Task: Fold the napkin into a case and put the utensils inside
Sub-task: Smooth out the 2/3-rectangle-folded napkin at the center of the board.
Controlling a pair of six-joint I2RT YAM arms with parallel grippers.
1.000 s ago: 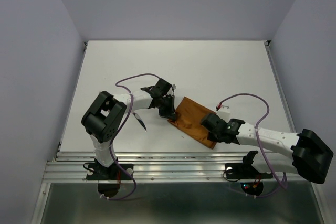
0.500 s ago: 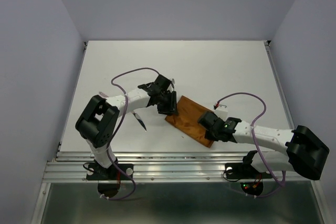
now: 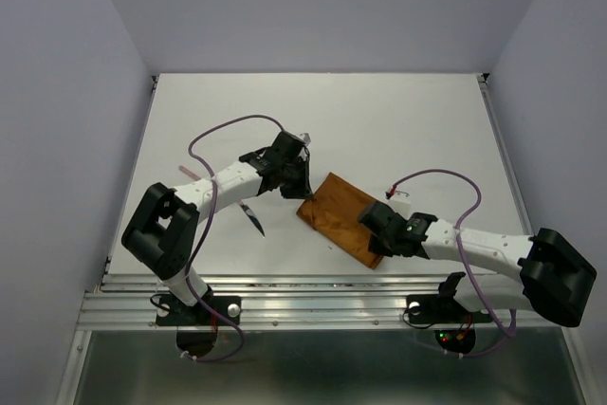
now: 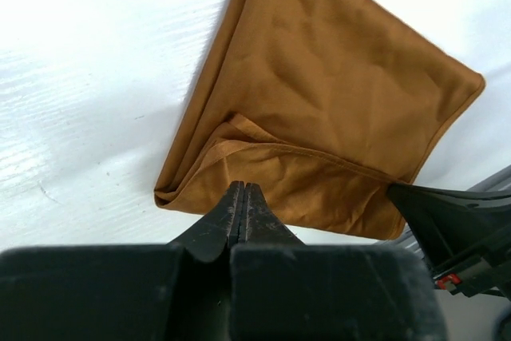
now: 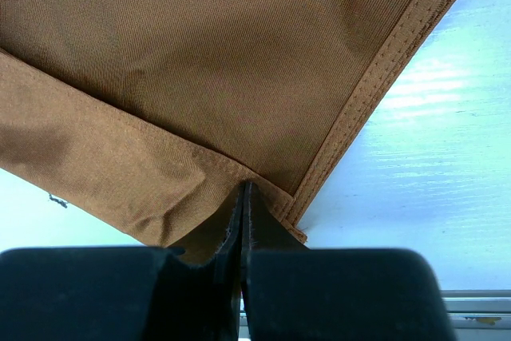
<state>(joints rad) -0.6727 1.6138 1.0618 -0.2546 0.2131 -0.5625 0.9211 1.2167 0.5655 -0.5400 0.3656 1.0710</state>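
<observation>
- Napkin (image 3: 341,218): folded rect., flat on surface (image 3: 408,120), betw. both grippers. Thin, soft, limp; we'd pinch a hem or corner, top layer only.
- Left gripper (image 4: 242,191): jaws together, tip at napkin's near fold.
- Right gripper (image 5: 243,191): jaws together at hem corner; cloth caught? We can't tell.
- Contents: nothing seen inside napkin; dark-tipped utensil (image 3: 254,221) lies behind left gripper, base-side.

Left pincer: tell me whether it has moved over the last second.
Yes. Judged against the dark-tipped utensil, which lies still, the left pincer has shifted farther from the robot, up the top view.
</observation>
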